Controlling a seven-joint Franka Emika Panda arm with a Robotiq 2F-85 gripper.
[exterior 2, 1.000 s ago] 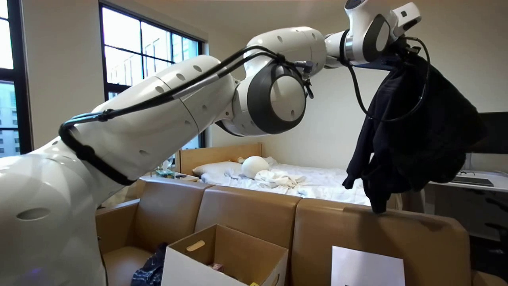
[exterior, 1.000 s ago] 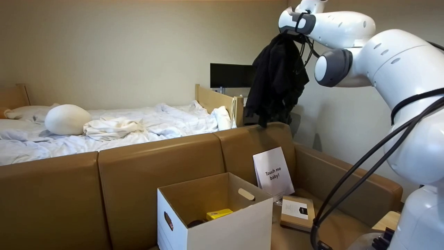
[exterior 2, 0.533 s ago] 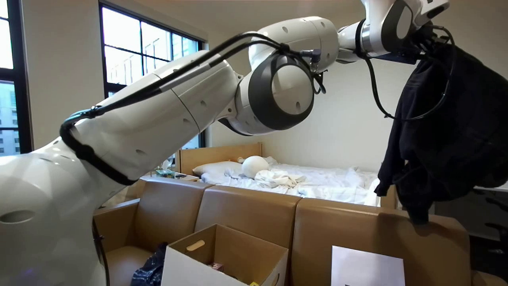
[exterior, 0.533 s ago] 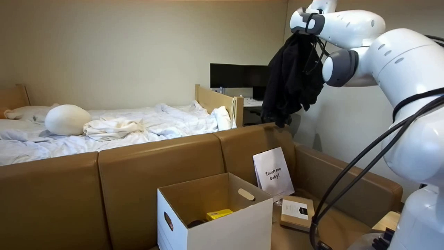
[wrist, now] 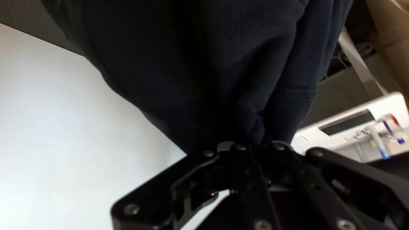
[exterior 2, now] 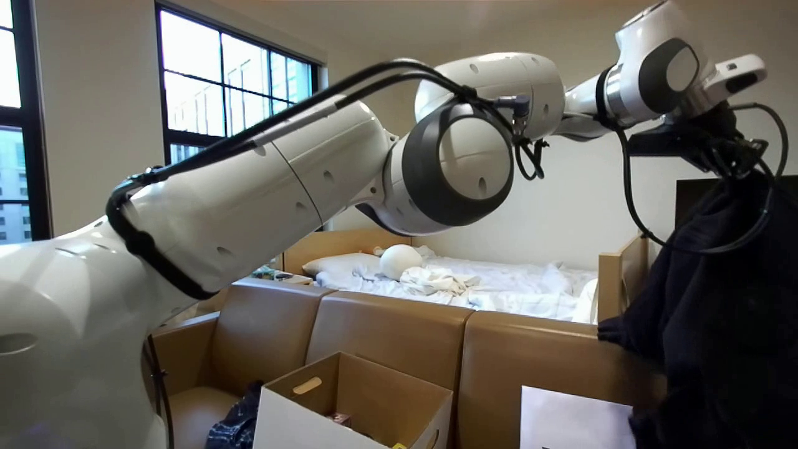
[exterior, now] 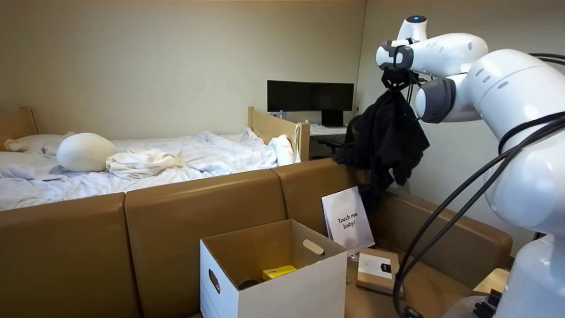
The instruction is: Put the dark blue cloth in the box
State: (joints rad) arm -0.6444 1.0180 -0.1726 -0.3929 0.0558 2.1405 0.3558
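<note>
Exterior view, far left: a smooth white rounded object (exterior: pixel 86 152) lay on rumpled white bedding (exterior: pixel 220 154), a crumpled cream cloth (exterior: pixel 145 163) just beside it. In front ran a brown leather-look sofa (exterior: pixel 207 203), and before its back stood an open white cardboard box (exterior: pixel 293 291), brown inside, holding a small yellow carton (exterior: pixel 278 272). Next, a white card sign (exterior: pixel 348 221) reading "Touch me baby!" leaned against the sofa, near a flat brown cardboard package (exterior: pixel 378 270) with a white label. Above these, the black Robotiq gripper (exterior: pixel 394 87) was clenched on the gathered top of the dark blue cloth (exterior: pixel 388 132), which hung outside the box, up and to its right. Its lower folds overlapped the sofa's back; whether they touched was hard to tell. The wrist view showed the fabric bunched in the grip. Farthest right rose the glossy white robot arm (exterior: pixel 516 92).
</note>
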